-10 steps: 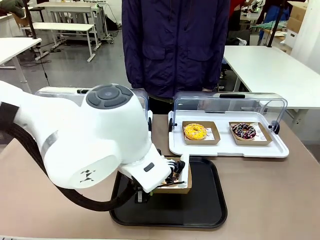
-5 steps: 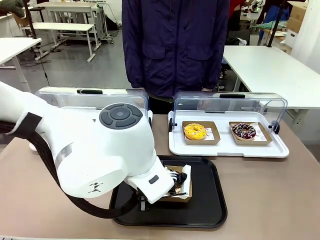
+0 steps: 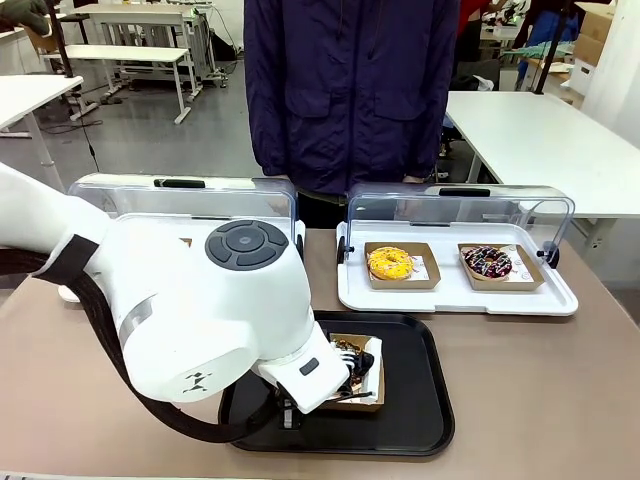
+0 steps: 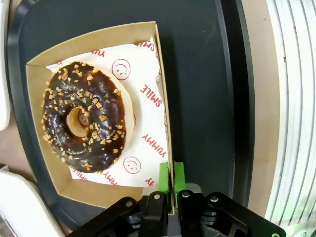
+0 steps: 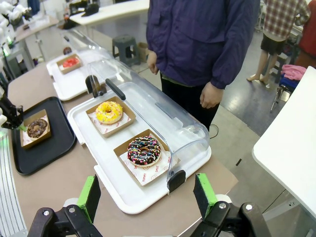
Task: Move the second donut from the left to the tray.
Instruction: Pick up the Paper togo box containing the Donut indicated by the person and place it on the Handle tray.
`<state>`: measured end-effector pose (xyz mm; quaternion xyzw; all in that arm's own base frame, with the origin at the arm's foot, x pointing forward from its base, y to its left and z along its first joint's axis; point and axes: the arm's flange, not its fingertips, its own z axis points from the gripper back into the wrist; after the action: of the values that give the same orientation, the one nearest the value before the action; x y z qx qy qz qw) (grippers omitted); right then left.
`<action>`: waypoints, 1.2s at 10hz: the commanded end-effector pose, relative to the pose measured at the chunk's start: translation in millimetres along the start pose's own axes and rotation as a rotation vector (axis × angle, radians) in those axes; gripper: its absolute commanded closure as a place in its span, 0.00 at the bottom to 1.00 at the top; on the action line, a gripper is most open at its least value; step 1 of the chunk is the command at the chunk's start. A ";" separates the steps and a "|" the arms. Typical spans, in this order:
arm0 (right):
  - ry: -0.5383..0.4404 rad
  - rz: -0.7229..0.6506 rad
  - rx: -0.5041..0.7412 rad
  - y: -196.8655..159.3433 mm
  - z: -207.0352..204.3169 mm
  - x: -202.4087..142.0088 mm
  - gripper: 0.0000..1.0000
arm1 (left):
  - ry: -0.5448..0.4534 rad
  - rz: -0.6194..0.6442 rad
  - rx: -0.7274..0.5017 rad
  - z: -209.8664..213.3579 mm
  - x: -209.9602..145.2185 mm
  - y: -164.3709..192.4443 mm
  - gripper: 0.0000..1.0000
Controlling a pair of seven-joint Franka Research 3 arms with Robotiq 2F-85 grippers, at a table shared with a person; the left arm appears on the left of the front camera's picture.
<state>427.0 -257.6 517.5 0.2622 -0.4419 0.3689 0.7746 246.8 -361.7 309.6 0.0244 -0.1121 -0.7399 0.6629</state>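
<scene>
The chocolate-glazed donut (image 4: 85,116) with light nut specks lies in its brown cardboard holder (image 4: 49,170) on a white printed liner. The holder sits inside the black tray (image 4: 202,98), towards one side. My left gripper (image 4: 171,177) is opening at the holder's side wall, one green pad on each side of the cardboard. In the front view the left arm covers much of the tray (image 3: 410,420), and the holder (image 3: 362,392) peeks out beside the wrist. The right gripper (image 5: 147,197) hangs open high above the table's right end, far from the donut (image 5: 37,127).
A white tray (image 3: 455,295) with an open clear lid holds a yellow donut (image 3: 390,263) and a sprinkled dark donut (image 3: 488,262). Another lidded white tray (image 5: 69,81) with a red donut (image 5: 69,62) stands behind the left arm. A person (image 3: 350,90) stands at the far edge.
The left arm has swung slightly right and lowered. The holder it is letting go of has come down towards the tray's floor. The right gripper's state has not changed.
</scene>
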 end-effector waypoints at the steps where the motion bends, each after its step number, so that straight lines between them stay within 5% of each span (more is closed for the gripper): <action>1: -0.001 0.008 0.002 0.8 0.4 1.6 0.00 | -0.012 0.006 0.006 4.7 -11.9 -7.3 0.41; 2: -0.001 0.008 0.002 0.8 0.4 1.6 0.00 | -0.018 0.005 0.005 12.5 -11.8 -4.7 0.00; 3: -0.001 0.008 0.002 0.8 0.4 1.6 0.00 | -0.024 0.015 0.004 22.0 -13.4 -1.2 0.39; 4: -0.001 0.008 0.002 0.8 0.4 1.6 0.00 | -0.043 0.026 -0.013 33.0 -14.9 5.0 0.00; 8: -0.001 0.008 0.002 0.8 0.4 1.6 0.00 | -0.047 0.029 -0.025 77.5 -16.8 27.5 0.00; 12: -0.001 0.008 0.002 0.8 0.4 1.6 0.00 | -0.042 0.043 -0.005 74.9 -13.7 27.6 0.04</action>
<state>427.0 -257.6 517.5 0.2622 -0.4419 0.3688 0.7746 262.7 -339.6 392.8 -0.0002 -0.1218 -0.7300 0.6725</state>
